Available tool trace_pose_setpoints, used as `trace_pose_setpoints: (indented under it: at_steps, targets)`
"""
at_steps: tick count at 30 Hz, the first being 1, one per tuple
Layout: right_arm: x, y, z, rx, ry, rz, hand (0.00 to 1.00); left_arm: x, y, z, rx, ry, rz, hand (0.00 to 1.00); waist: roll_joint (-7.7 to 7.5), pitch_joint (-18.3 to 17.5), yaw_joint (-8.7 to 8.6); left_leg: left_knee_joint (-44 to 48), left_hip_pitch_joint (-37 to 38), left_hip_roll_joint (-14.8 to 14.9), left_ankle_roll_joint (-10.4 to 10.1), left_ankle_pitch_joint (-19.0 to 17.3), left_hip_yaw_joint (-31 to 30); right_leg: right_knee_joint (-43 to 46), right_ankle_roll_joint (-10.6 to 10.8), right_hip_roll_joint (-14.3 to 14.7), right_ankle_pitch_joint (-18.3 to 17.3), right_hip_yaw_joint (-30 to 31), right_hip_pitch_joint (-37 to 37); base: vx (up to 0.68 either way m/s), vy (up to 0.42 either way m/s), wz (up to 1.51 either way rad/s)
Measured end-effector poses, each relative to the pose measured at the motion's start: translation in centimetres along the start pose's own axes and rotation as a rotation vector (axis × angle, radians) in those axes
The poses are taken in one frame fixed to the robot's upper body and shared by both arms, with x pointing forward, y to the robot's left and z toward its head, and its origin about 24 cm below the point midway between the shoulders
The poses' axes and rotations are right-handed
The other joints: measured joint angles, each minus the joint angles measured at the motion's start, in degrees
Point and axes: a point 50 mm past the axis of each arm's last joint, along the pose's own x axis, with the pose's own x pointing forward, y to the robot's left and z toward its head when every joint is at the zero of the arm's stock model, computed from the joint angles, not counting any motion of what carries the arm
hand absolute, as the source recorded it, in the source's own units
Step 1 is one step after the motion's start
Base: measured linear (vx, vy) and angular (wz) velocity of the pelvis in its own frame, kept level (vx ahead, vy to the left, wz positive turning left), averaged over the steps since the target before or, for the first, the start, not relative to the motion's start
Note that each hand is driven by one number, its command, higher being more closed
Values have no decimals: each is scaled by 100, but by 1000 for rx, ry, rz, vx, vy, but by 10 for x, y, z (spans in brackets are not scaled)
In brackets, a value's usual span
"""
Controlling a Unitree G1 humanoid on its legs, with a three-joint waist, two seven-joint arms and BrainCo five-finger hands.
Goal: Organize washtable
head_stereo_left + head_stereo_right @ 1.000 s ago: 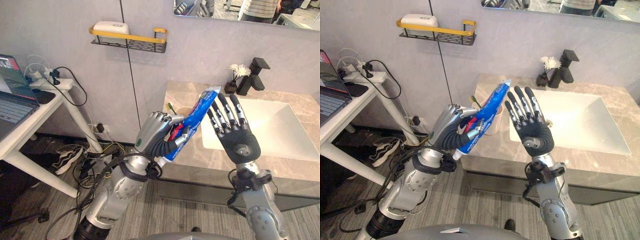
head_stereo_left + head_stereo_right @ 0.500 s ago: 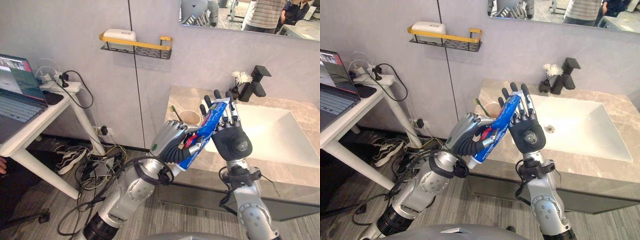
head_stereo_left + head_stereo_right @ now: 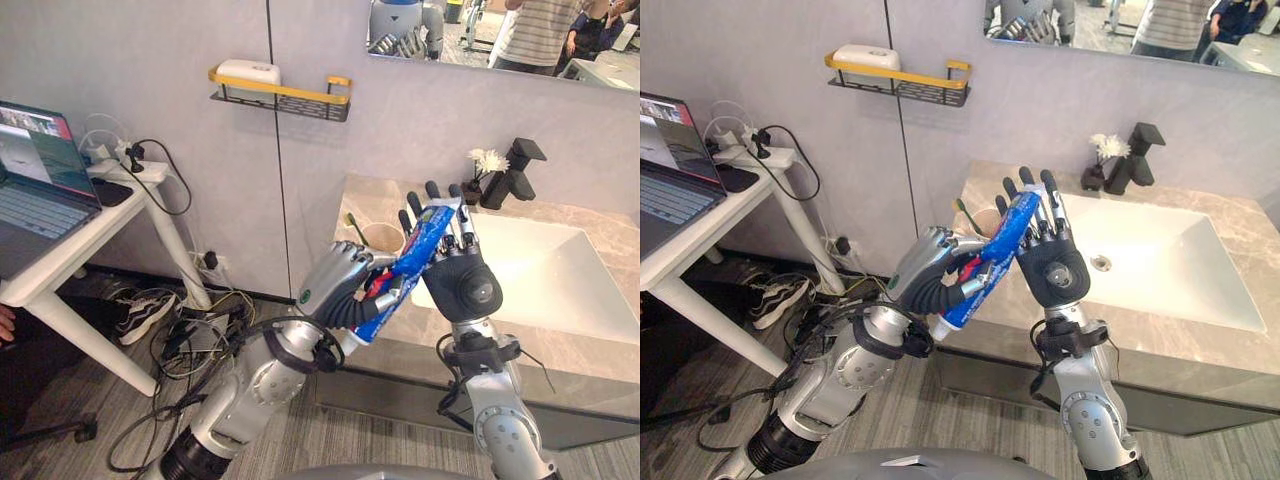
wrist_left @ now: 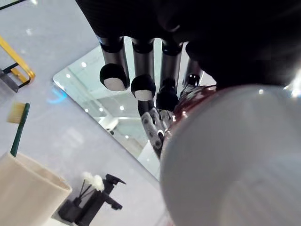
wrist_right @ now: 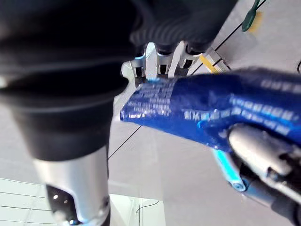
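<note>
1 second ago my right robot hand (image 3: 462, 285) stood apart from the toothpaste tube (image 3: 410, 255), on its right. Now its straight, spread fingers lie against the tube's upper half, touching it without curling round it. My left robot hand (image 3: 340, 285) stays clenched round the tube's lower half, holding it tilted in the air in front of the near left corner of the surface (image 3: 560, 350).

I judge this to be the start of a handover: the right robot hand must close before the left lets go, or the tube drops to the floor.

The tube is glossy blue plastic with red and white print, flat and crimped at the top end and rounder toward its white cap (image 3: 943, 325) at the bottom. It looks soft enough to dent under a hard squeeze.

Behind it on the polished, veined stone surface stands a beige cup (image 3: 381, 237) with a green toothbrush (image 3: 351, 225) in it, left of the white rectangular basin (image 3: 540, 260).
</note>
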Motion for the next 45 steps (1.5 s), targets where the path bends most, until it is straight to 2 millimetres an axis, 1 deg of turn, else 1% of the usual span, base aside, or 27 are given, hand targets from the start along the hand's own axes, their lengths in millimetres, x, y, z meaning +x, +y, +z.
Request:
trace_pose_setpoints:
  at_steps: [2, 3, 5, 8, 10, 16, 18, 21, 23, 29, 37, 45]
  targets:
    - [-4, -4, 4, -16, -9, -29, 0, -1, 11, -2, 27, 14, 54, 100, -1, 1, -4, -4, 0, 0, 0, 0, 11, 0, 1, 0, -2, 2, -1, 0, 0, 0]
    - [-5, -7, 8, -32, -22, -43, 0, -5, 17, -6, 45, 40, 83, 100, 1, 3, -12, -9, 3, 0, 1, -1, 19, 0, 4, 0, -7, 5, -1, 0, 0, 0]
    - [-7, -9, 12, -47, -35, -55, 0, -9, 20, -10, 59, 68, 101, 100, 1, 4, -7, -14, 4, 0, 1, -1, 23, 0, 6, 0, -11, 5, -1, 0, 0, 0]
    - [-8, -12, 12, -50, -35, -68, 0, -13, 21, -12, 63, 92, 107, 100, 5, 7, -4, -19, 5, 0, 0, -1, 26, 0, 9, 1, -14, 5, -2, 0, 0, 0]
    - [-9, -16, 10, -47, -25, -88, 0, -13, 22, -11, 63, 88, 110, 100, 8, 9, -2, -18, 7, 0, 0, -1, 29, 0, 10, 1, -15, 6, -2, 0, 0, 0]
    - [-9, -16, 5, -22, -29, -95, 0, -9, 28, -1, 59, 47, 146, 100, 34, 42, -3, -23, 11, 1, 1, -3, 31, 0, 16, 2, -21, 6, -2, 0, 0, 0]
    - [-9, -15, 2, -13, -19, -95, 0, -9, 27, -1, 53, 46, 147, 100, 40, 57, 1, -23, 11, 1, 1, -3, 29, 0, 17, 2, -22, 5, -1, 0, 0, 0]
    - [-10, -17, -7, 10, 19, -105, 0, -8, 23, 2, 34, 37, 136, 100, 57, 79, 5, -25, 11, 2, 1, -3, 27, 0, 18, 2, -22, 4, 1, 0, 0, 0]
    - [-9, -15, -13, 31, 45, -93, 0, -7, 18, 6, 9, 22, 120, 100, 66, 87, 9, -27, 11, 2, 1, -3, 23, 0, 19, 2, -24, 1, 2, 0, 0, 0]
    - [-4, -7, -22, 64, 74, -49, 0, -4, 10, 13, -25, -16, 85, 100, 64, 90, 10, -29, 11, 1, 1, -3, 15, 0, 21, 1, -25, -5, 7, 0, 0, 0]
    - [-3, -3, -29, 86, 102, -30, 0, -3, 0, 21, -52, -79, 11, 100, 52, 98, 14, -33, 11, 1, 1, -3, 17, 0, 22, 0, -25, -5, 8, 0, 0, 0]
    - [-2, -3, -27, 69, 114, -16, 0, -5, -7, 25, -89, -98, -38, 100, 17, 137, 12, -32, 11, 1, 1, -3, 19, 0, 23, 0, -25, -4, 7, 0, 0, 0]
